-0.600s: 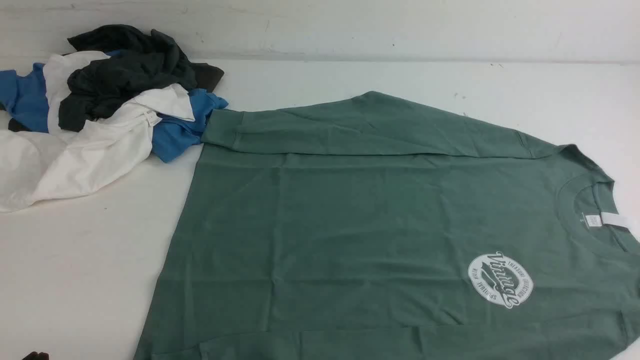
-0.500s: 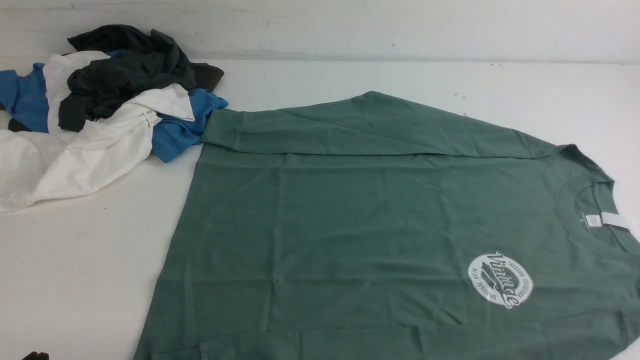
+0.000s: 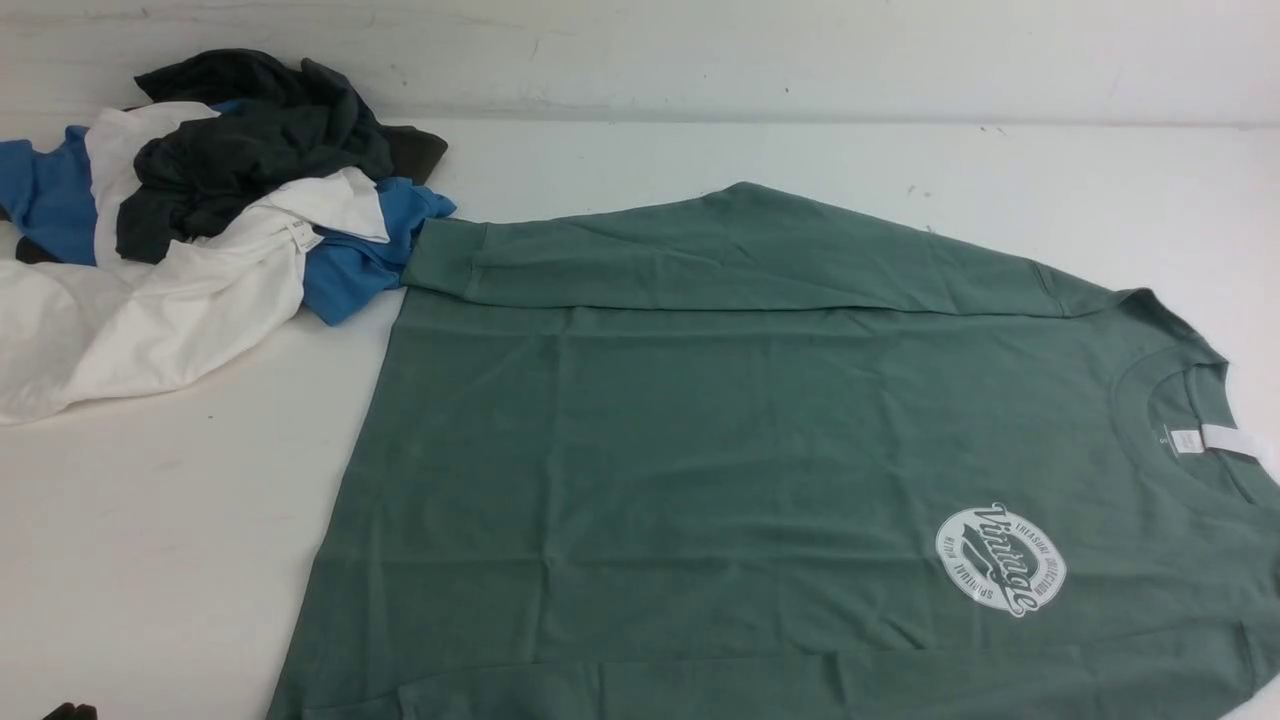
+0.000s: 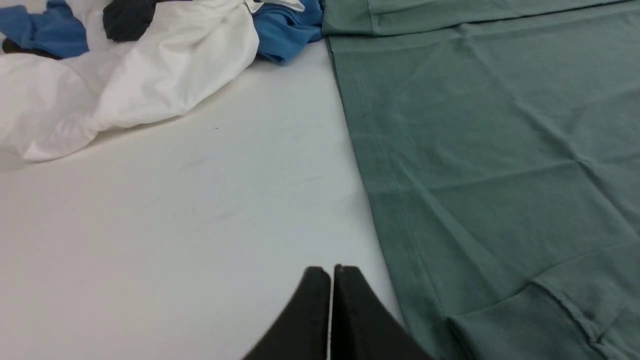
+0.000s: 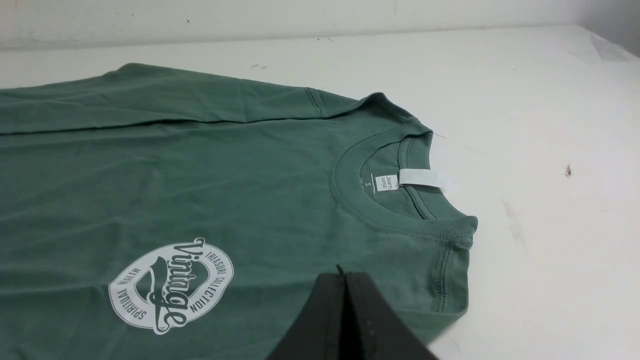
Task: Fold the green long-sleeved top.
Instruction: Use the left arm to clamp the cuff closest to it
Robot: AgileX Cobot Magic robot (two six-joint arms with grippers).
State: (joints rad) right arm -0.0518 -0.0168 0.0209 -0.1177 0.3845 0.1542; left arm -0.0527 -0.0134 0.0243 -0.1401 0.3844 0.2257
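Note:
The green long-sleeved top (image 3: pixel 720 450) lies flat on the white table (image 3: pixel 150 550), neck to the right and hem to the left. Its far sleeve (image 3: pixel 700 250) is folded along the back edge, and the near sleeve's cuff (image 4: pixel 525 325) lies on the body. The white logo (image 3: pixel 1000 558) and neck label (image 3: pixel 1215 440) face up. My left gripper (image 4: pixel 331 270) is shut and empty over bare table beside the hem (image 4: pixel 380 175). My right gripper (image 5: pixel 345 274) is shut and empty, raised in front of the top's near side.
A heap of blue, white and black garments (image 3: pixel 200 220) sits at the back left, and its blue piece touches the far sleeve's cuff. A white wall (image 3: pixel 700 60) runs along the table's back edge. Bare table shows right of the collar (image 5: pixel 550 200).

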